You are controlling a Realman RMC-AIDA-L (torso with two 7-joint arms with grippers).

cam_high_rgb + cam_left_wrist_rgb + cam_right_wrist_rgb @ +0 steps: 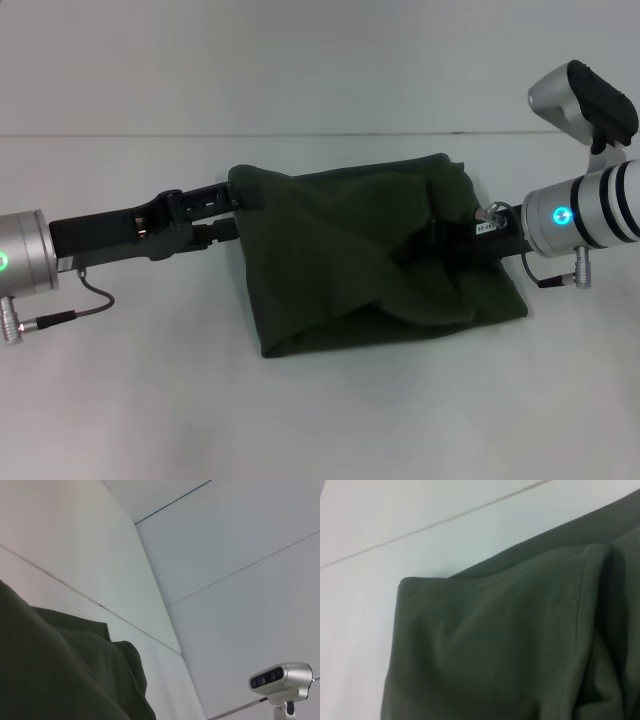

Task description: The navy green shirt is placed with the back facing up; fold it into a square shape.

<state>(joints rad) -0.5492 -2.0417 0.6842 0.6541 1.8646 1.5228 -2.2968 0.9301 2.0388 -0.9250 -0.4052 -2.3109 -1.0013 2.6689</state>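
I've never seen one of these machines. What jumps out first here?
A dark, rumpled navy green shirt lies folded into a rough square mid-table. The two black grippers reach into it from opposite sides: the left gripper at its upper left corner, the right gripper buried in the folds on its right.

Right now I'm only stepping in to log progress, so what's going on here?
The robot is folding a large dark olive-green T-shirt on a white table. The left gripper is at the shirt's far left corner. The right gripper reaches into the cloth from the right, its fingers buried in the folds. The shirt is already bunched into a rough rectangle, but it is rumpled and uneven, not yet a neat square.
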